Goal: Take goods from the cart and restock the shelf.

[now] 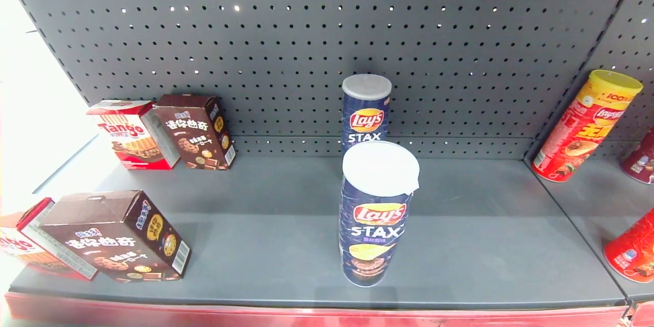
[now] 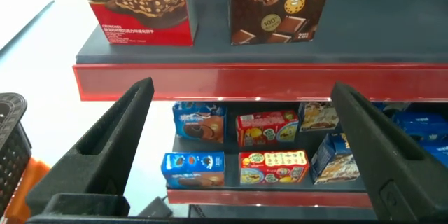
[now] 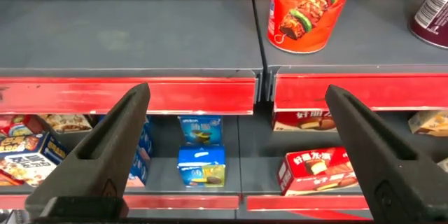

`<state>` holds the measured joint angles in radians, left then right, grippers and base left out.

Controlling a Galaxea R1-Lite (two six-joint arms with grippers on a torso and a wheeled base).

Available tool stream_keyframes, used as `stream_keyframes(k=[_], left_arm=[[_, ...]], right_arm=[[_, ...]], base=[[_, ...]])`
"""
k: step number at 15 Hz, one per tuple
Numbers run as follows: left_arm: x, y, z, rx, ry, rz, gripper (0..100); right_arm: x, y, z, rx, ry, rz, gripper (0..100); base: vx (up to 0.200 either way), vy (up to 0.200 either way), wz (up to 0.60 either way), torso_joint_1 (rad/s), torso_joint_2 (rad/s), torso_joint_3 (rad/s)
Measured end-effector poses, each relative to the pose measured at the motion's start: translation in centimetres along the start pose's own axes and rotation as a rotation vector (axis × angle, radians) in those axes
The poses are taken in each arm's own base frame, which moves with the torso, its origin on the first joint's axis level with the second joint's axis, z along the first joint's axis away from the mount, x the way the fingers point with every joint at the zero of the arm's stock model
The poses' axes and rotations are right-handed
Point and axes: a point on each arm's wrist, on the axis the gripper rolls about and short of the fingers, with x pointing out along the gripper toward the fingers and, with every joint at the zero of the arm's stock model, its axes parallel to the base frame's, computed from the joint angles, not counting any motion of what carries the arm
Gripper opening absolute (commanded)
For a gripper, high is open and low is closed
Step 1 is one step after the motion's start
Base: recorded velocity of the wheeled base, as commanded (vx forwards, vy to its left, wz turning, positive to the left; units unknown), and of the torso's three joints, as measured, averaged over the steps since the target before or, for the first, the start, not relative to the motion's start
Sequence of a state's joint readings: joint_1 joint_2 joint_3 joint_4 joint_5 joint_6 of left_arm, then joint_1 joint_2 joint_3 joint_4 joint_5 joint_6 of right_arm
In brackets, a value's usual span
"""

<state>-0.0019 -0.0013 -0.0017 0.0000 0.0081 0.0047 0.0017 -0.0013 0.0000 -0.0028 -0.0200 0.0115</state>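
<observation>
Grey metal shelf [image 1: 485,245] with a pegboard back [image 1: 306,36] holds the stock. Near its middle two navy chip cans stand upright, one behind the other. The front can [image 1: 375,219] is close to the red front lip [image 1: 306,314], and the rear can [image 1: 365,112] stands against the pegboard. Both wear pale plastic lids, so what is inside cannot be seen.

At the back left a red-and-white wafer box [image 1: 130,135] and a brown cookie box [image 1: 196,130] stand side by side, touching, flaps closed. Nearer the front left a second brown cookie carton [image 1: 117,235] sits just beside a red carton [image 1: 25,250] that is cut off by the head view's edge.

In the next bay to the right, a red can with a yellow lid [image 1: 585,127] stands upright toward the back. Another red can [image 1: 633,253] stands nearer the front, and a dark can [image 1: 641,158] sits at the edge between them.

Below the lip, the left gripper [image 2: 241,87] has its fingers spread wide with nothing between them. It faces a lower shelf of small blue and red packets [image 2: 266,161]. The right gripper [image 3: 238,89] is likewise wide apart and empty.
</observation>
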Motion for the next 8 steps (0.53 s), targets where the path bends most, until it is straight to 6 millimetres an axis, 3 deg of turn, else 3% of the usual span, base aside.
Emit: stream_keyframes(k=[8], left_arm=[[0.00, 0.01, 0.00, -0.005, 0.000, 0.005, 100]], right_arm=[[0.00, 0.00, 0.00, -0.003, 0.000, -0.001, 100]], base=[[0.000, 0.000, 0.00, 0.000, 0.00, 0.000]])
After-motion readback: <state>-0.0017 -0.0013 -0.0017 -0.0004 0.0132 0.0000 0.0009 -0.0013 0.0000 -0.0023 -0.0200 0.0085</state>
